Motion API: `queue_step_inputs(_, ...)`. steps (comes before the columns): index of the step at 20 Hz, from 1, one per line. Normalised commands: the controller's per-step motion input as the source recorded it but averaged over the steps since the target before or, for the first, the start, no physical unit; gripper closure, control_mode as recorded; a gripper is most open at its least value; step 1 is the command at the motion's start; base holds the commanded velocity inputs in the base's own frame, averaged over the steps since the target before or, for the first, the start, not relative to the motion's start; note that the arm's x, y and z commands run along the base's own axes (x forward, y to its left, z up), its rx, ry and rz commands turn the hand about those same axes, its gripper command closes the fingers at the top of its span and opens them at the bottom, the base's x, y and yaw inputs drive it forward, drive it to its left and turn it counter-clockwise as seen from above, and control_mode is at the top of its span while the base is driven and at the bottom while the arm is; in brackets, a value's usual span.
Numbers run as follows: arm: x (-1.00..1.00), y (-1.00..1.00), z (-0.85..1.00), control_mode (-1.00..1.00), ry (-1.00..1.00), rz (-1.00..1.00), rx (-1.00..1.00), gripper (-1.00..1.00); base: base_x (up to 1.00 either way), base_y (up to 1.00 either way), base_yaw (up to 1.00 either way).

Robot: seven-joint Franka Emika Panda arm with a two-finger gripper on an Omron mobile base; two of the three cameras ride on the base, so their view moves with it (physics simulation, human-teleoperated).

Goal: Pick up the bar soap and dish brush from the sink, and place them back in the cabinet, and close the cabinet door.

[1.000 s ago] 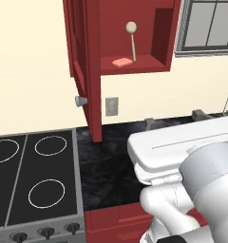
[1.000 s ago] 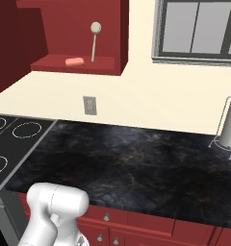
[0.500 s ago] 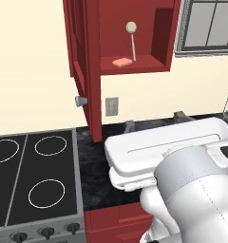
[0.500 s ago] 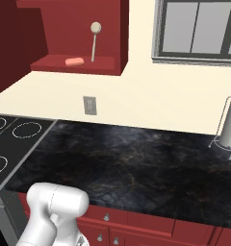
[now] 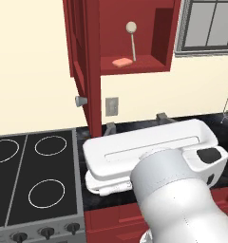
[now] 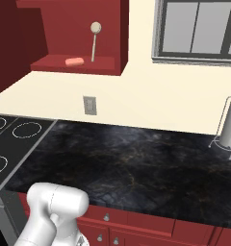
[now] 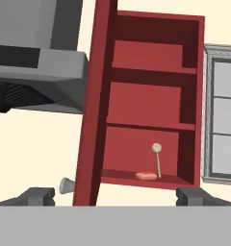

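Note:
The cabinet (image 5: pixel 158 28) hangs open on the wall. On its bottom shelf lies the bar soap (image 5: pixel 121 62), with the dish brush (image 5: pixel 132 40) standing upright beside it against the back. The right base view shows the same bar soap (image 6: pixel 74 61) and dish brush (image 6: pixel 94 41). The cabinet door (image 5: pixel 90 71) stands swung out, edge-on, with its grey knob (image 5: pixel 80 100) low on it. My gripper (image 5: pixel 135 122) is open and empty, high over the counter in front of the cabinet. In the hand view my gripper (image 7: pixel 118 196) looks about level at the cabinet door (image 7: pixel 96 105), bar soap (image 7: pixel 146 176) and dish brush (image 7: pixel 157 158). The sink is out of view.
A black stovetop (image 5: pixel 30 175) lies to the left, under a grey range hood (image 7: pixel 35 62). A wall outlet (image 5: pixel 112 105) sits under the cabinet. A paper towel holder (image 6: pixel 230 127) stands at the right of the black counter (image 6: pixel 136 163), below a window (image 6: pixel 199 29).
The arm has swung left across the left base view, and the open fingers have shifted left in front of the cabinet, nearer the door. Soap, brush and door have not moved.

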Motion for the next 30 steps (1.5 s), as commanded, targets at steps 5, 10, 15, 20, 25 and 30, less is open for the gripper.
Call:
queue_step_inputs(5, 0.00, 0.22, 0.00, -1.00, 0.00, 0.00, 0.00, -1.00, 0.00, 0.00, 0.00)
queue_step_inputs(10, 0.00, 0.22, -0.01, -1.00, 0.00, 0.00, 0.00, -1.00, 0.00, 0.00, 0.00)
queue_step_inputs(15, 0.00, 0.19, -0.03, -1.00, 0.00, 0.00, 0.00, -1.00, 0.00, 0.00, 0.00)
queue_step_inputs(20, 0.00, 0.15, -0.04, -1.00, 0.00, 0.00, 0.00, -1.00, 0.00, 0.00, 0.00)
queue_step_inputs(25, 0.02, 0.08, 0.00, -1.00, 0.00, 0.00, 0.00, -1.00, 0.00, 0.00, 0.00)
queue_step_inputs(30, 0.04, 0.00, 0.00, -1.00, 0.00, 0.00, 0.00, -1.00, 0.00, 0.00, 0.00)
